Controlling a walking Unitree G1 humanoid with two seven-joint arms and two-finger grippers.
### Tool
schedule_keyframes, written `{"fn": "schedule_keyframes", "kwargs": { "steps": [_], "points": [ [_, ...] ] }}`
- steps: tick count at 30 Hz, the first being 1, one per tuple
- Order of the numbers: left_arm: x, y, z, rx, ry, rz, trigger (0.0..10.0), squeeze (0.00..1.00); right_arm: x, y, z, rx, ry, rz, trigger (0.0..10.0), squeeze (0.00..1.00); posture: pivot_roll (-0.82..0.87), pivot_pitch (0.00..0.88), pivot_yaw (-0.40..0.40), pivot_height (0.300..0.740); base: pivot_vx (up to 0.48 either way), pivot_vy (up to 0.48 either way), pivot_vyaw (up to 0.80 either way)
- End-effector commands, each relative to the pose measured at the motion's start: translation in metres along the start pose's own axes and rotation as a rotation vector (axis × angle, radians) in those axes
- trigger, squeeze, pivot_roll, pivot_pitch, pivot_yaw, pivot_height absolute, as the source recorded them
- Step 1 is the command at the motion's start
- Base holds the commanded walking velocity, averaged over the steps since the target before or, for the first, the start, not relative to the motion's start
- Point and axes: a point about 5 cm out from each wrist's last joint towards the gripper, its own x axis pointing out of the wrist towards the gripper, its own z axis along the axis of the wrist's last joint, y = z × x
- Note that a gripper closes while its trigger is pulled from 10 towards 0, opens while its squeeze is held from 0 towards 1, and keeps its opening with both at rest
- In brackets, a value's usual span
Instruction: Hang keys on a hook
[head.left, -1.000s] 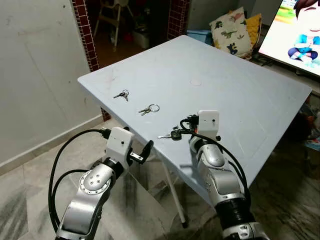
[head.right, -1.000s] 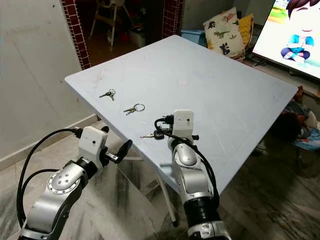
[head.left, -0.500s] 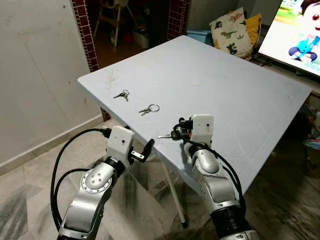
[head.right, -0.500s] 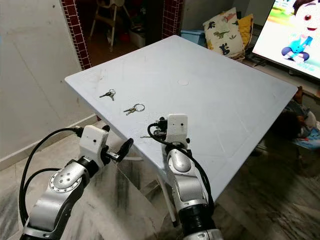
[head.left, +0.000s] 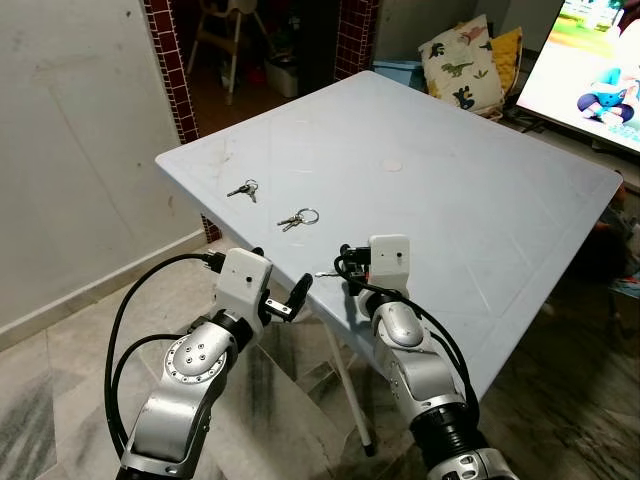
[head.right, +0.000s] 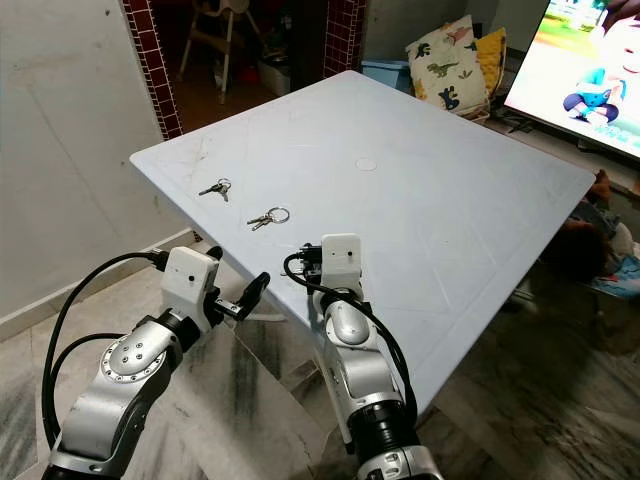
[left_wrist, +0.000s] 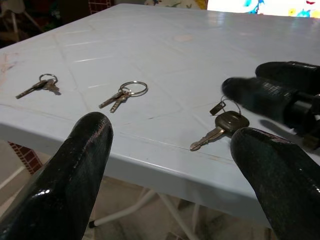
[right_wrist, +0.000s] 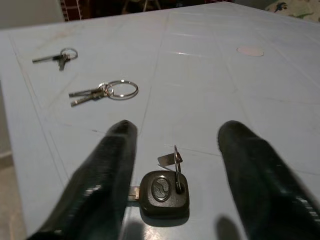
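Right now, in the left eye view, the right gripper (head.left: 345, 268) is reaching toward the black-headed key (head.left: 330, 272) lying at the table's (head.left: 480, 190) near edge, lower centre, while the left gripper (head.left: 295, 293) is hovering beside that edge. Meanwhile, the right wrist view is showing its fingers (right_wrist: 107, 170) spread apart, straddling the key (right_wrist: 162, 189) at bottom centre, so closing squarely on the black head should be giving the firmest grip.

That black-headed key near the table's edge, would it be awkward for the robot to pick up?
Probably fiddly: the black-headed key lies flat on the smooth table, so it may slide when nudged. Its ring and small tag would likely dangle loose once lifted. It looks light. The right hand straddles it, fingers open.
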Motion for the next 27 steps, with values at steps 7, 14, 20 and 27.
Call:
{"fn": "schedule_keyframes", "kwargs": {
  "steps": [7, 14, 20, 27],
  "points": [
    [-0.019, 0.001, -0.022, 0.015, 0.138, -0.102, 10.0, 0.0, 0.003, -0.003, -0.015, -0.078, 0.08, 0.013, 10.0, 1.0, 0.15, 0.017, -0.029, 0.74, 0.0, 0.0, 0.0],
    [-0.031, 0.009, -0.033, 0.024, 0.184, -0.088, 10.0, 0.0, 0.004, 0.0, -0.016, -0.087, 0.073, 0.036, 10.0, 1.0, 0.16, 0.014, -0.039, 0.74, 0.0, 0.0, 0.0],
    [-0.032, 0.007, -0.034, 0.025, 0.187, -0.088, 10.0, 0.0, 0.008, 0.007, -0.011, -0.097, 0.047, 0.078, 10.0, 0.25, 0.16, 0.012, -0.041, 0.74, 0.0, 0.0, 0.0],
    [-0.033, 0.007, -0.031, 0.031, 0.187, -0.1, 10.0, 0.0, 0.013, 0.006, -0.02, -0.101, 0.115, 0.07, 3.2, 0.0, 0.18, 0.014, -0.052, 0.74, 0.0, 0.0, 0.0]
  ]
}}
